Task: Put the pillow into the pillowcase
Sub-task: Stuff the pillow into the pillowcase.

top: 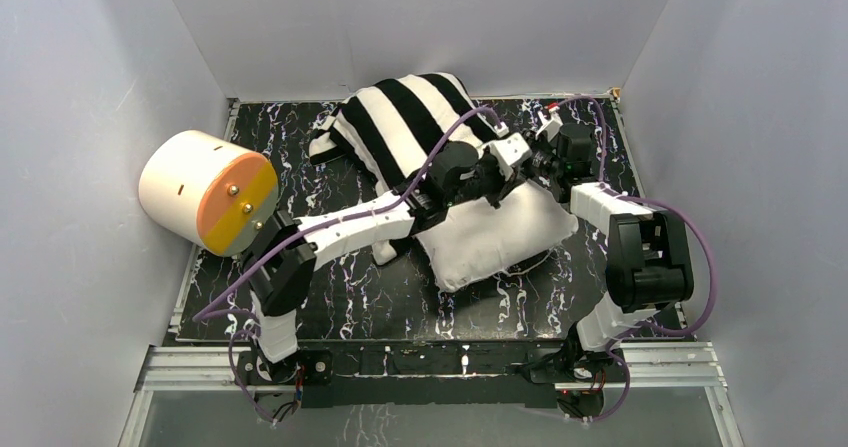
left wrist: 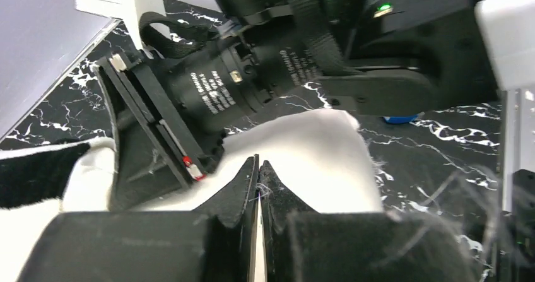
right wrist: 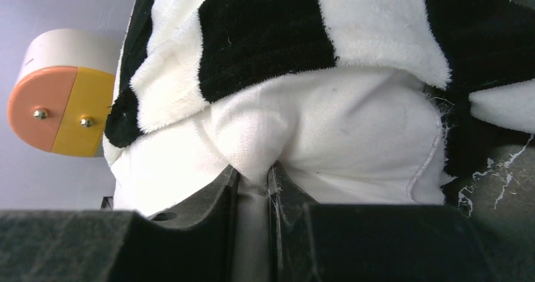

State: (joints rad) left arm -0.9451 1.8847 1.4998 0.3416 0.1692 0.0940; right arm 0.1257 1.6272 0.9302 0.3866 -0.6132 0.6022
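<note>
Right end effector (right wrist: pixel 252 172) clamped on a pillow (right wrist: pixel 353 137) fold, left end effector (left wrist: pixel 258 161) fully together at its edge, pillowcase (right wrist: pixel 265 36) beyond

Quick headcount from us: we count one pillow (top: pixel 500 232), one striped pillowcase (top: pixel 400 117), one cream cylinder (top: pixel 190 182) and one marbled tabletop (top: pixel 400 297). Robot arms, we make it two: left arm (top: pixel 350 229) and right arm (top: pixel 650 257).

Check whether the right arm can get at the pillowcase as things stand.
Likely yes, but not free-handed: the right arm has its jaws pinched on the pillow, and the pillowcase hem lies just beyond with nothing between.
</note>
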